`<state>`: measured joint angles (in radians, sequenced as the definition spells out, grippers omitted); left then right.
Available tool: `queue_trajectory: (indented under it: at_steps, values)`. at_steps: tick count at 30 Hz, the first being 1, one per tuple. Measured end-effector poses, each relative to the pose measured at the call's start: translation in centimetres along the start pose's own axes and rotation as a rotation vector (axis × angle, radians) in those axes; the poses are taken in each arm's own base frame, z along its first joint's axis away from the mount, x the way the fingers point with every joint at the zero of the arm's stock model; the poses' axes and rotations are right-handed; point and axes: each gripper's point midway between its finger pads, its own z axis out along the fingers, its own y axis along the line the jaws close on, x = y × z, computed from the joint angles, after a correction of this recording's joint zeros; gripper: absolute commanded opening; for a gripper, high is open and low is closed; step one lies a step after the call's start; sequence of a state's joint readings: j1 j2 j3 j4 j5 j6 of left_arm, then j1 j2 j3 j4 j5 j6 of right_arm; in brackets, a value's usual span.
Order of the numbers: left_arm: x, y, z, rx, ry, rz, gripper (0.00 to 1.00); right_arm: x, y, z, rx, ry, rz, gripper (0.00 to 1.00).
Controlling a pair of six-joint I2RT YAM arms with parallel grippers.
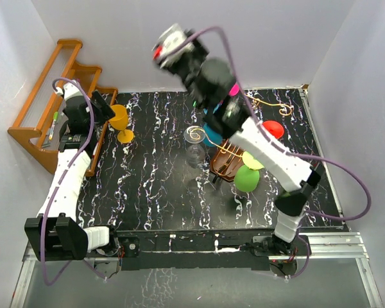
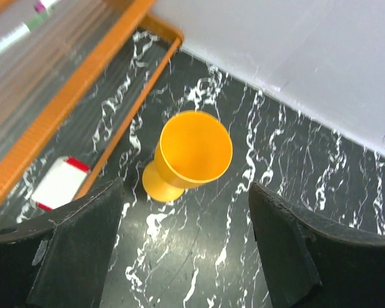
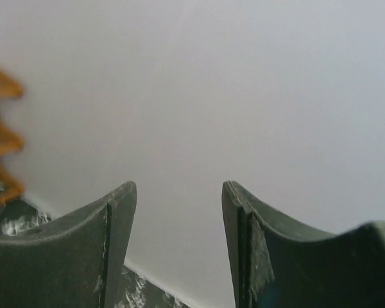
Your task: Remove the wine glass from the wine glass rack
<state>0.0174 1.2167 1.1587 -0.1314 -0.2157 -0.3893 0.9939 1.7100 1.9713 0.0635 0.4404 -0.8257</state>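
The wine glass rack [image 1: 226,164], a brown wooden stand with curling gold wire arms, stands right of the table's middle. Teal [image 1: 212,135], red [image 1: 273,129], green [image 1: 247,179] and yellow-green [image 1: 252,160] glasses hang around it, and a clear glass [image 1: 194,151] is by a gold spiral on its left. An orange wine glass [image 1: 119,120] stands upright on the black marble table at the far left; it also shows in the left wrist view [image 2: 194,156]. My left gripper [image 2: 186,256] is open and empty just short of it. My right gripper [image 3: 179,192] is open and empty, raised high [image 1: 169,49] and facing the white back wall.
An orange-brown stepped shelf [image 1: 51,96] stands at the table's left edge, close beside the left gripper [image 1: 106,108]; its rail shows in the left wrist view [image 2: 64,96]. A small white and red card [image 2: 61,183] lies by it. White walls enclose the table.
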Motion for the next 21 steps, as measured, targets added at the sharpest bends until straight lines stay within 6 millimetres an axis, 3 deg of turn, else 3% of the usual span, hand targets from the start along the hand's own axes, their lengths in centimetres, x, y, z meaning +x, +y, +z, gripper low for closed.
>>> queue_trajectory:
  at_steps: [3,6,10,13,15,17,21]
  values:
    - [2.2,0.2,0.6,0.003,0.059,-0.001,0.76,3.5,-7.0,4.2,0.125,0.049,0.168,0.56]
    - [2.6,-0.2,0.6,0.024,0.074,-0.010,0.75,9.4,-11.7,5.8,0.149,0.108,0.355,0.48]
    - [2.6,-0.8,0.6,0.057,0.077,-0.022,0.74,18.6,-16.4,4.9,0.097,0.224,0.651,0.39]
    - [2.6,-1.3,0.6,0.083,0.081,-0.030,0.74,25.0,-19.7,2.7,0.072,0.310,0.894,0.39]
    - [2.6,-1.7,0.5,0.102,0.082,-0.034,0.73,27.9,-20.3,1.3,0.050,0.363,1.020,0.40]
    - [2.6,-2.0,0.5,0.117,0.086,-0.037,0.73,29.8,-19.2,0.2,0.008,0.429,1.134,0.41]
    - [2.7,-2.4,0.4,0.142,0.092,-0.040,0.73,30.1,-15.1,-0.7,-0.125,0.525,1.269,0.41]
